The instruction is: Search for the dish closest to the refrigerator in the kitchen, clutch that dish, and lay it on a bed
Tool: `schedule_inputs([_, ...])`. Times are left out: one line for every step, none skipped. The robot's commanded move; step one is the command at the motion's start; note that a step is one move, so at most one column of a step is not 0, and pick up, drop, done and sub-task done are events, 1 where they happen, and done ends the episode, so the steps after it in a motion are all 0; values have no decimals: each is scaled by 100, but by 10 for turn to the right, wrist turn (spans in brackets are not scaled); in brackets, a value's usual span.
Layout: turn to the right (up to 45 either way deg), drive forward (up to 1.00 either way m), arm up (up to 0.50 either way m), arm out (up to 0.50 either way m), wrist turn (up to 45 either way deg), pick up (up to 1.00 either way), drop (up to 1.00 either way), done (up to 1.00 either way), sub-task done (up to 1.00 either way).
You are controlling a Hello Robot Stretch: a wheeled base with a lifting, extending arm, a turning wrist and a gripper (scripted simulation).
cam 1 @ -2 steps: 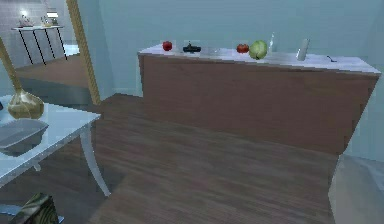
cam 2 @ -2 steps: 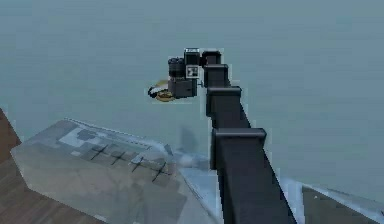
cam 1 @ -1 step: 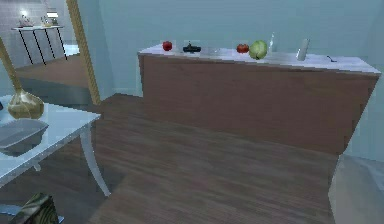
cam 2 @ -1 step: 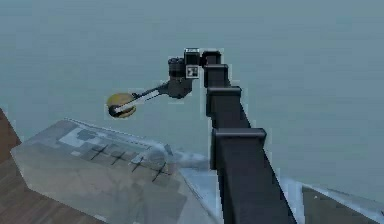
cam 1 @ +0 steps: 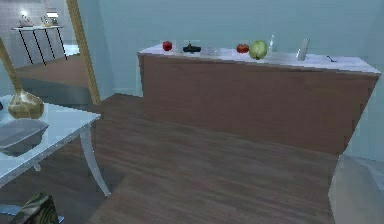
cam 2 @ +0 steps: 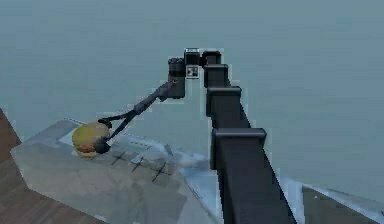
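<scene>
Pale worktop (cam 2: 150,185) beside me carries a yellow rounded thing (cam 2: 85,134), likely the dish; my tool (cam 2: 104,138) sits at it, and I cannot tell whether it holds anything. Grasping step, I judge; next calls for a clean lift before seeking a bed.

arm (cam 2: 238,150): dark stepped square bar | markers (cam 2: 201,57): white, black-marked | claw (cam 2: 103,141): dark

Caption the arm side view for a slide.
Arm outstretched, jaws at a round yellow thing on a pale counter.
</scene>
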Motion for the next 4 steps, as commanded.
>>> schedule_inputs([0, 0, 0, 0, -210, 0, 0, 0, 0])
schedule_inputs([0, 0, 0, -36, 0, 0, 0, 0, 0])
schedule_inputs([-120, 0, 0, 0, 0, 0, 0, 0, 0])
schedule_inputs([0, 50, 0, 0, 0, 0, 0, 0, 0])
